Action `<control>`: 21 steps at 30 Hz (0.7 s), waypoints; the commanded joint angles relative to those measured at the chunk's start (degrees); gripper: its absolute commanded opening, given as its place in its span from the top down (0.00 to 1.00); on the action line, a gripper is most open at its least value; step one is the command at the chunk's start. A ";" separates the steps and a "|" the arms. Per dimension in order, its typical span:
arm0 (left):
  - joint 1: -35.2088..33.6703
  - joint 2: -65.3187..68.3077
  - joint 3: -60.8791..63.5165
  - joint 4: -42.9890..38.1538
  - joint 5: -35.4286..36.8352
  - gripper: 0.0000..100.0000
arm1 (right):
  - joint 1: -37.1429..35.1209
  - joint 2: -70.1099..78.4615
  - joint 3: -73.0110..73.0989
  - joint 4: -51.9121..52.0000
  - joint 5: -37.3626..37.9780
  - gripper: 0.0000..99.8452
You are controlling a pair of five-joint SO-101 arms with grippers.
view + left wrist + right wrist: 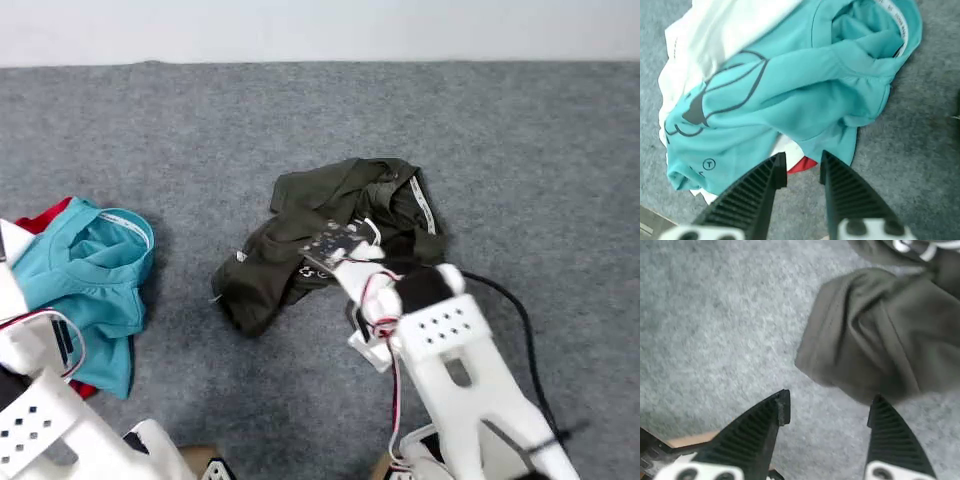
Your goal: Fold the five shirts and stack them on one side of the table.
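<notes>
Our right claw hangs released, spread wide and empty, just over a folded edge of the crumpled dark olive fabric shirt, which lies midway across the grey carpeted tabletop. Our left claw, narrowly parted and holding nothing, sits by the hem of the teal jersey shirt heaped at one side. We judge the olive shirt needs spreading first: pinch a single layer at that edge, low against the tabletop, then pull outward slowly.
</notes>
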 commanded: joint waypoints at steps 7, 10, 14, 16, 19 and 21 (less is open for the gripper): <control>-0.35 -0.53 0.04 1.23 0.35 0.87 | -1.10 16.22 -3.08 -8.92 -1.05 0.74; -0.35 -0.53 0.04 1.23 0.26 0.87 | 0.40 20.26 -3.08 -11.82 -0.88 0.74; -0.35 -0.53 0.04 1.23 0.26 0.87 | 2.59 24.75 -3.08 -13.93 -0.79 0.74; -0.35 -0.53 0.04 1.23 0.18 0.87 | 4.09 26.95 -3.08 -15.16 -0.79 0.74; -0.35 -0.53 0.04 1.23 0.18 0.87 | 6.02 29.93 -3.08 -15.96 -0.70 0.75; -0.35 -0.53 0.13 1.23 0.18 0.87 | 6.64 30.90 -3.16 -15.96 -0.70 0.81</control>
